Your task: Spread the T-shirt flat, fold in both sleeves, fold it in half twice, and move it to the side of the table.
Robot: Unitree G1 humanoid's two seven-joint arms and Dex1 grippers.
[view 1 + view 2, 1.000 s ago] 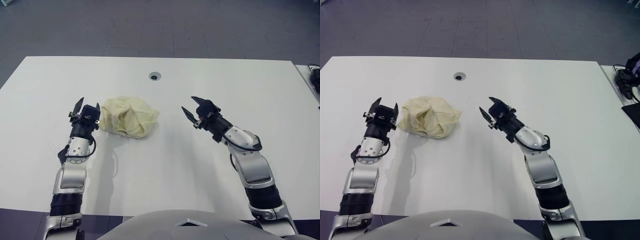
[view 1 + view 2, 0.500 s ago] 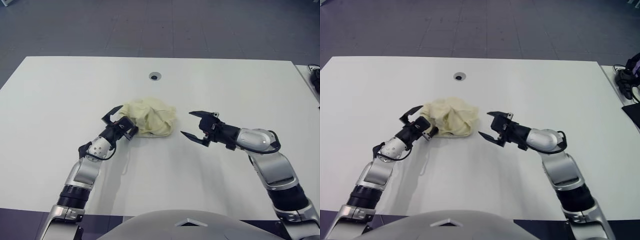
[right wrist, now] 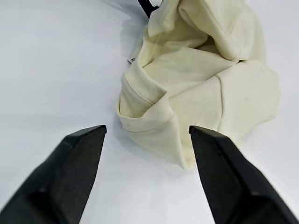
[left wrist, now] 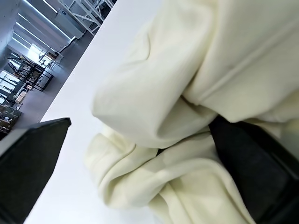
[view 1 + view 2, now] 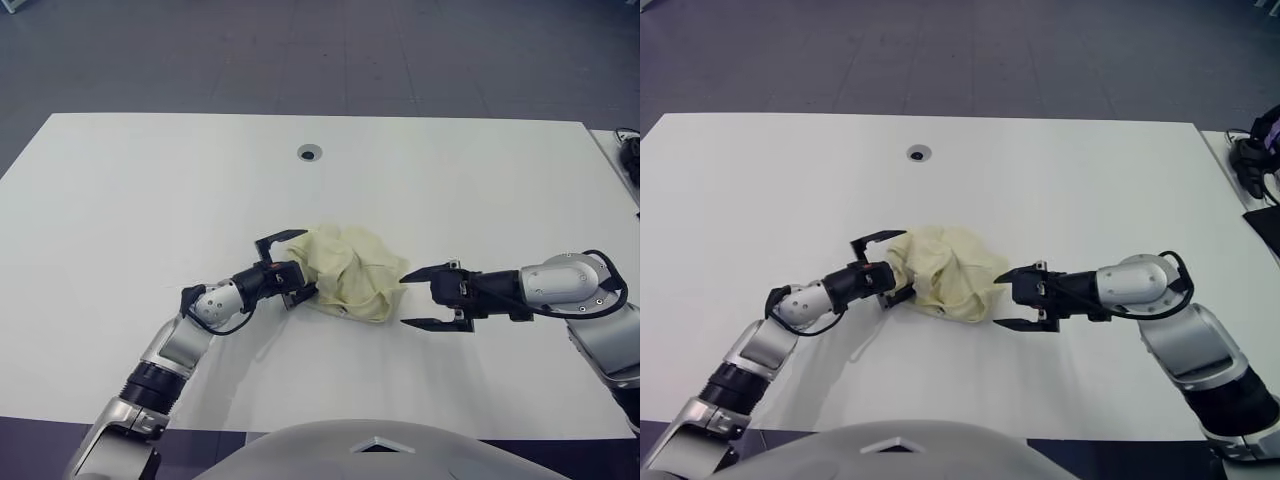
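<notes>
An office-like lab: white table (image 5: 120,180) with a cable grommet (image 5: 310,152), grey tiled floor (image 5: 300,50).

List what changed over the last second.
The left gripper swept toward the robot's right and nearer, pushing the crumpled T-shirt along the table. The right gripper swung outward and nearer, now at the shirt's right edge. Unchanged: both grippers open, shirt still bunched.

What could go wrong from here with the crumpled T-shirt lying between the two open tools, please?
The T-shirt is bunched in thick folds. The left tool, open with cloth between its jaws, might pinch several layers and lift a lump.
The right tool sits open at a doubled-over edge and may grab a fold, not a hem.
</notes>
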